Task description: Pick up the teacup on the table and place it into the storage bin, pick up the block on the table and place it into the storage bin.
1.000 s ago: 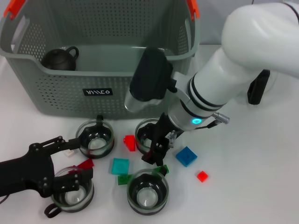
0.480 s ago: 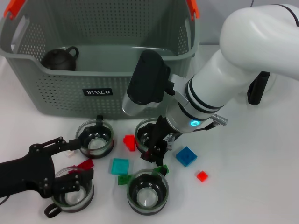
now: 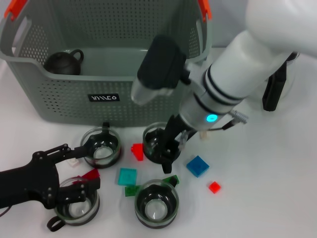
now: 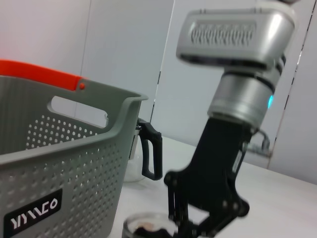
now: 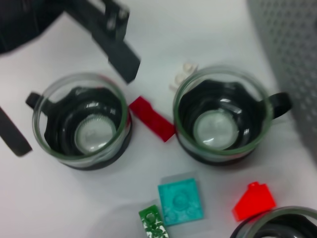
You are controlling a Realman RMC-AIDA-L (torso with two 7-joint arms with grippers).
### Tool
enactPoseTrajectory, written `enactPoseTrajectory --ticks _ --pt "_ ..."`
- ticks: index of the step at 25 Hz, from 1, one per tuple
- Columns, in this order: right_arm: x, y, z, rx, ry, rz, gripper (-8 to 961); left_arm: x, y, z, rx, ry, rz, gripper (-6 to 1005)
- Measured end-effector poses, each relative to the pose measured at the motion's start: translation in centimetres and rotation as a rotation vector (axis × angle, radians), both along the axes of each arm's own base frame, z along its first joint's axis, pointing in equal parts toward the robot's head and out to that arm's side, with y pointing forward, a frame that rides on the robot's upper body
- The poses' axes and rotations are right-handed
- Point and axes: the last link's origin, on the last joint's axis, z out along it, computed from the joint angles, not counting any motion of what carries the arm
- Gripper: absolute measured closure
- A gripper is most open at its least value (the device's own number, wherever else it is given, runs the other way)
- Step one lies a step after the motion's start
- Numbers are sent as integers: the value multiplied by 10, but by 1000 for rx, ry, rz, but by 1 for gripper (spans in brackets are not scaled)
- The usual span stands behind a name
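The grey storage bin [image 3: 104, 96] stands at the back, with a dark teapot [image 3: 63, 62] inside. My right gripper [image 3: 167, 145] is shut on the rim of a glass teacup [image 3: 154, 141] just in front of the bin. That cup also shows at the frame edge in the right wrist view [image 5: 277, 225]. Three more teacups [image 3: 101, 147] [image 3: 77, 204] [image 3: 157, 203] sit on the table. Around them lie red [image 3: 137, 151], cyan [image 3: 127, 176], blue [image 3: 197, 166] and green [image 3: 131, 190] blocks. My left gripper [image 3: 79, 169] is open at the near left, over the near-left cup and a flat red block [image 3: 90, 174].
A small red block [image 3: 214, 187], a second green block [image 3: 172, 181] and a tiny white piece [image 3: 74, 161] lie among the cups. A glass teapot's black handle [image 3: 274, 91] stands right of the bin. The left wrist view shows the bin wall [image 4: 59, 163] and the right gripper [image 4: 208, 218].
The right arm has risen and shifted slightly toward the bin, carrying the teacup with it. The left arm has not moved.
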Motion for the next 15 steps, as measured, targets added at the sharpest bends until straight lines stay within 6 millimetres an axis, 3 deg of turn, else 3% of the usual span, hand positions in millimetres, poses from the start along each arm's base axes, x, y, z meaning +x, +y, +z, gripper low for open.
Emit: enactPoseTrajectory --ticks 8,15 --pt "-15 5 39 0 95 -56 898 0 1 0 1 1 -1 155" --pt "-33 -6 105 -81 353 -44 897 -4 2 5 38 2 27 156"
